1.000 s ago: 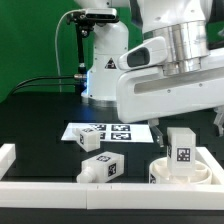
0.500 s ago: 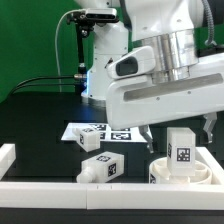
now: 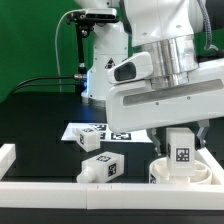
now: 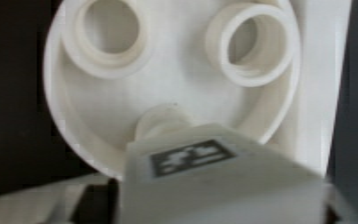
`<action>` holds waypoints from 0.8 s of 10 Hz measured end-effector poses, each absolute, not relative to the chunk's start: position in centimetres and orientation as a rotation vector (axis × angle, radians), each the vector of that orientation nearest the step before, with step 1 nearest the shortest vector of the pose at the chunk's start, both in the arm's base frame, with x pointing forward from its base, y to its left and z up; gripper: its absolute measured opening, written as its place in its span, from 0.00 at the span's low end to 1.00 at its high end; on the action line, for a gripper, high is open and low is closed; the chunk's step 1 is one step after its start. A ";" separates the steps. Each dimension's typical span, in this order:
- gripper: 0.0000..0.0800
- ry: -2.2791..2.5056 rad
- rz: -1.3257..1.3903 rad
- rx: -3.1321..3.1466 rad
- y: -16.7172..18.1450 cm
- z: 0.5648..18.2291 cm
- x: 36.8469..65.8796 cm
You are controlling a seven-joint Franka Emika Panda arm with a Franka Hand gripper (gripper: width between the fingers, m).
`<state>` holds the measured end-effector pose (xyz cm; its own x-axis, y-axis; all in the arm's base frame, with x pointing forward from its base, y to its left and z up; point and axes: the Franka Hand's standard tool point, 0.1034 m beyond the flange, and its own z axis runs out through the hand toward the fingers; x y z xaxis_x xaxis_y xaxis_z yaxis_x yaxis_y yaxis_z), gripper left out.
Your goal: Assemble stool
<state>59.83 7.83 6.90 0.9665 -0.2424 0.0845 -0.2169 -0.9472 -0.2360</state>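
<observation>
A round, shallow white plastic disc seat (image 3: 160, 175) lies on the black desk (image 3: 40, 120) at the exterior view's right, beside a long white border rail (image 3: 80, 190); a chunky white block leg (image 3: 182, 148) with a black-and-white tag stands upright in it; the white robot arm's (image 3: 170, 90) dark fingers (image 3: 203, 131) flank that leg, but I cannot tell whether they are clenched on it; another tagged leg (image 3: 100, 167) lies near the marker board (image 3: 110, 130).

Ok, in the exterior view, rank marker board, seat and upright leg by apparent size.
Tied first: marker board and seat, alike in size, both partly hidden.
Last: upright leg, clearly smallest.
</observation>
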 end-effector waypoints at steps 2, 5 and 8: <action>0.41 0.566 -0.138 -2.840 8.2 6.9 59.9; 0.41 1.072 -0.073 -2.678 9.1 6.9 60.1; 0.41 1.637 0.045 -2.398 11.8 6.5 59.4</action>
<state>59.41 11.82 6.54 0.3726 -0.9145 -0.1579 -0.9218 -0.3450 -0.1769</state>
